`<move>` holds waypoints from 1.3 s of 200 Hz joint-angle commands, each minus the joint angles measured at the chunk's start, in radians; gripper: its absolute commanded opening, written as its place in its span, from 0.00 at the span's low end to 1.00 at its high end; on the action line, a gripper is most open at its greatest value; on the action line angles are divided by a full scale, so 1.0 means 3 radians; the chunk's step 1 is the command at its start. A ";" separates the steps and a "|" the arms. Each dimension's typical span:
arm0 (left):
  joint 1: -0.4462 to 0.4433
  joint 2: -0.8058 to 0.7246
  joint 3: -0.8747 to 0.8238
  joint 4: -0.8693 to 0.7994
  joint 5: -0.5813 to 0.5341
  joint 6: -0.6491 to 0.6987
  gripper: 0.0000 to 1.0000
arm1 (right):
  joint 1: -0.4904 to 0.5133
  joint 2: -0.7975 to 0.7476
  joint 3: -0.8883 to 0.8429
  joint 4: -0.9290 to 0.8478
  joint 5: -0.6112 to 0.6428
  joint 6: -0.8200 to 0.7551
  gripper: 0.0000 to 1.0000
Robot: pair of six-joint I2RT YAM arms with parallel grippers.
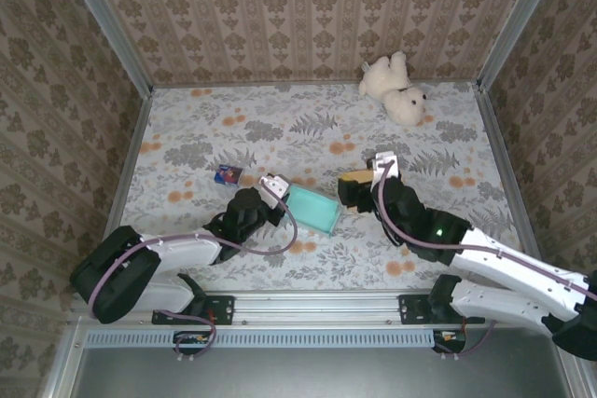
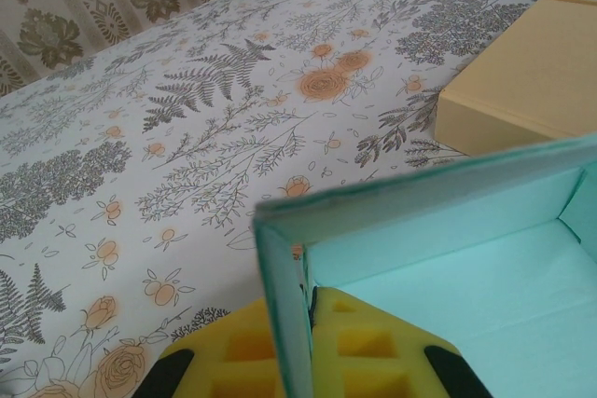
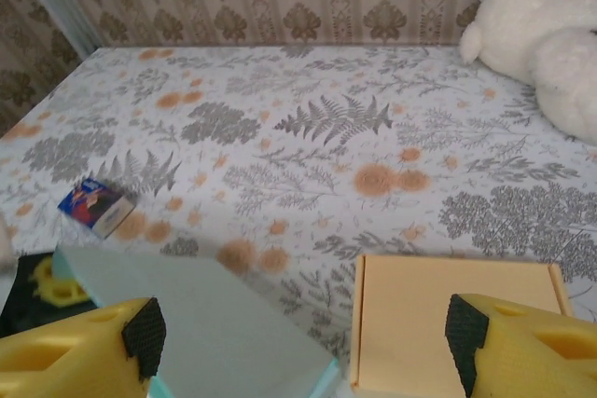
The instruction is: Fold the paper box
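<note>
Yellow foam fingers of the left gripper pinch one upright wall of the teal open-topped paper box, probably to steady it (it sits mid-table, between both arms). The right gripper gapes wide, holding nothing, above the teal edge and a flat tan cardboard box, likely ready to press a flap.
</note>
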 commanded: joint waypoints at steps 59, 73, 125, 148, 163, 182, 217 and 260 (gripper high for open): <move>-0.0020 0.0048 -0.0100 -0.0324 -0.0017 0.0066 0.00 | -0.0302 0.1087 0.0416 0.0110 -0.0629 0.0073 0.82; -0.0019 0.0050 -0.0106 -0.0313 -0.0032 0.0057 0.00 | -0.0307 0.1215 0.0431 0.0159 -0.0688 0.0092 0.82; -0.0063 -0.0002 -0.0115 -0.0394 -0.0023 -0.0084 0.00 | -0.0301 0.1579 0.0384 0.0278 -0.0840 0.0249 0.81; -0.0088 -0.0056 -0.0133 -0.0452 -0.0086 -0.0143 0.00 | -0.0301 0.1618 0.0292 0.0371 -0.0840 0.0295 0.81; -0.0100 -0.0087 -0.0116 -0.0550 -0.0126 -0.0192 0.07 | -0.0301 0.1639 0.0252 0.0405 -0.0835 0.0314 0.81; -0.0131 -0.0135 -0.0104 -0.0668 -0.0176 -0.0262 0.20 | -0.0303 0.1667 0.0234 0.0424 -0.0830 0.0327 0.80; -0.0189 -0.0279 -0.0126 -0.0821 -0.0399 -0.0341 0.25 | -0.0301 0.1706 0.0229 0.0430 -0.0804 0.0341 0.80; -0.0302 -0.0716 -0.0181 -0.1143 -0.0580 -0.0582 0.26 | -0.0287 0.1717 0.0213 0.0421 -0.0750 0.0345 0.79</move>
